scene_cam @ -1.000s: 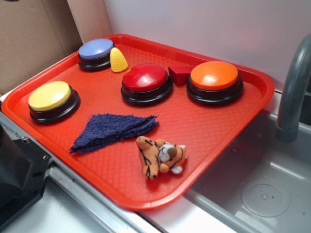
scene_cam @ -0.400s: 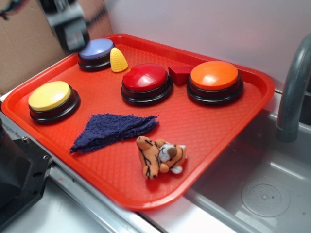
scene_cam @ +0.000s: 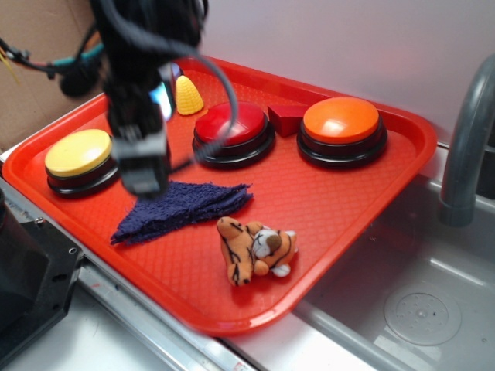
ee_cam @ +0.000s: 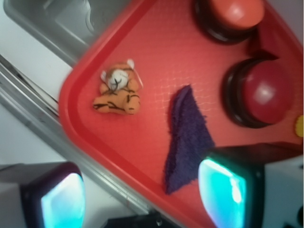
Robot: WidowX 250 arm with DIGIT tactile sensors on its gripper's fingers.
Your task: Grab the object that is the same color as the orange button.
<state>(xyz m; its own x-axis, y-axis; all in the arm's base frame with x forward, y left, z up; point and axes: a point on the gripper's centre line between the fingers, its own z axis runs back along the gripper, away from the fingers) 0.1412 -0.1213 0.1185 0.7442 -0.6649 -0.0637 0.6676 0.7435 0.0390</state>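
Observation:
The small plush tiger (scene_cam: 257, 248), orange with black stripes, lies on the red tray (scene_cam: 356, 193) near its front right corner; it also shows in the wrist view (ee_cam: 117, 90). The orange button (scene_cam: 342, 129) stands at the tray's back right, seen at the top of the wrist view (ee_cam: 236, 13). My gripper (scene_cam: 143, 166) hangs above the tray's left part, over the near corner of the dark blue cloth (scene_cam: 182, 207), well left of the tiger. In the wrist view my gripper (ee_cam: 142, 197) is open and empty, its fingers (ee_cam: 221, 187) far apart.
A red button (scene_cam: 233, 130), a yellow button (scene_cam: 81, 158), a yellow corn cone (scene_cam: 188, 94) and a dark red block (scene_cam: 286, 117) also sit on the tray. A grey faucet (scene_cam: 468, 139) and sink (scene_cam: 402, 309) are to the right. Cardboard stands at the back left.
The arm has come in from the upper left and moved down and right over the tray, covering the blue button. The tiger and the other things have not moved.

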